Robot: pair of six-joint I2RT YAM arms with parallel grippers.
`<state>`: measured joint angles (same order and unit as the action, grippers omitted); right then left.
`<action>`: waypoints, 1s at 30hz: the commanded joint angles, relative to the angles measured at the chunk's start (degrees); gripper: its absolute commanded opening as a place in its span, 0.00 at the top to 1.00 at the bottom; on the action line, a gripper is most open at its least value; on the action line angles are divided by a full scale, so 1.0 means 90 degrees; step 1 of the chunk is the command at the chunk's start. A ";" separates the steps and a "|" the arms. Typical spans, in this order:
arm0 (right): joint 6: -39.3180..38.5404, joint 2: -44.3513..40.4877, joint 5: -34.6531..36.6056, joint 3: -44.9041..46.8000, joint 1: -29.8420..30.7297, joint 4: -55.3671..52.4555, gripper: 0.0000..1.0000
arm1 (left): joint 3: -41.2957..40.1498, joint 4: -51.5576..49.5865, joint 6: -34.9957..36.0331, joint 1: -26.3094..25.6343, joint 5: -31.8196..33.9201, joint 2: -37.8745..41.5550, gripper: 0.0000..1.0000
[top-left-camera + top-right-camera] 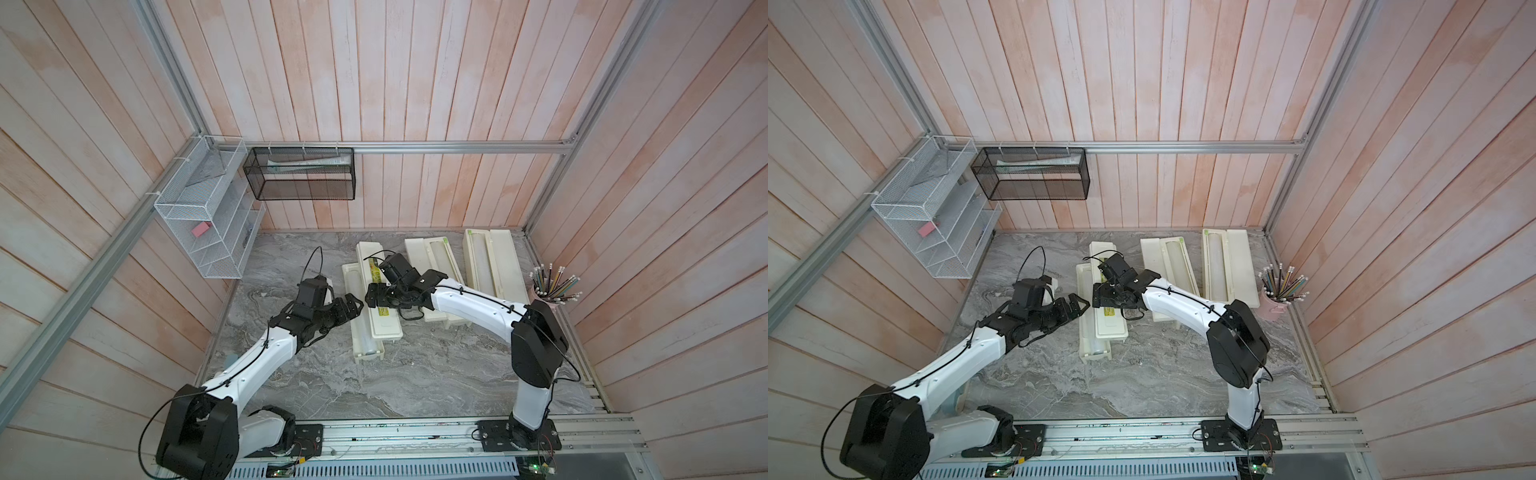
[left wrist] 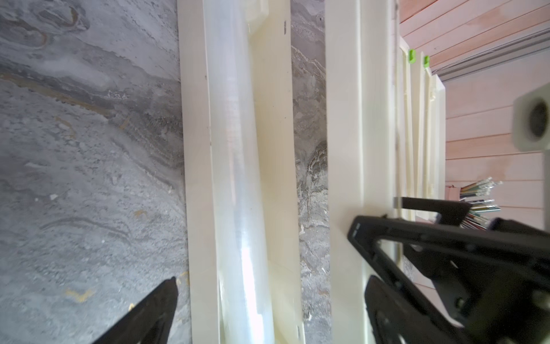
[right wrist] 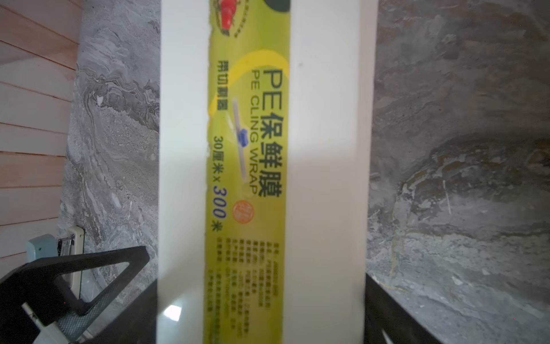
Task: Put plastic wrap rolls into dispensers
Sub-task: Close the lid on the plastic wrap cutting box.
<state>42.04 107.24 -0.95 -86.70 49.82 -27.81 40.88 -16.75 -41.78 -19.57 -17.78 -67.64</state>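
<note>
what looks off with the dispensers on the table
The left dispenser's labelled lid is held up to the right of its trough, not lined up, leaving the plastic wrap roll uncovered. The right gripper grips the lid.

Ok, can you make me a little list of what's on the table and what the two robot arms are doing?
Table: grey marble top
Left dispenser: plastic wrap roll lying in its trough
Middle dispenser, right dispenser: lids open flat
Labelled lid: left dispenser's, between right jaws
Left gripper: jaws open, empty, beside the trough
Right gripper: jaws closed on the lid's edges
Extra: cup of pencils at right
</note>
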 commanded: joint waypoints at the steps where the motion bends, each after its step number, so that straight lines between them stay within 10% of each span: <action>1: 0.0249 -0.0014 0.0222 0.0030 0.0202 0.0234 0.16 | -0.0356 -0.0094 0.0101 0.0077 -0.0286 0.0278 0.00; 30: 0.0435 0.0738 0.0622 -0.0025 0.0655 0.0415 0.16 | -0.1783 0.0259 -0.0015 0.0574 -0.2351 0.1532 0.00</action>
<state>46.61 113.08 3.60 -86.70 55.37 -25.21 25.69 -14.52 -42.28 -14.66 -36.64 -54.50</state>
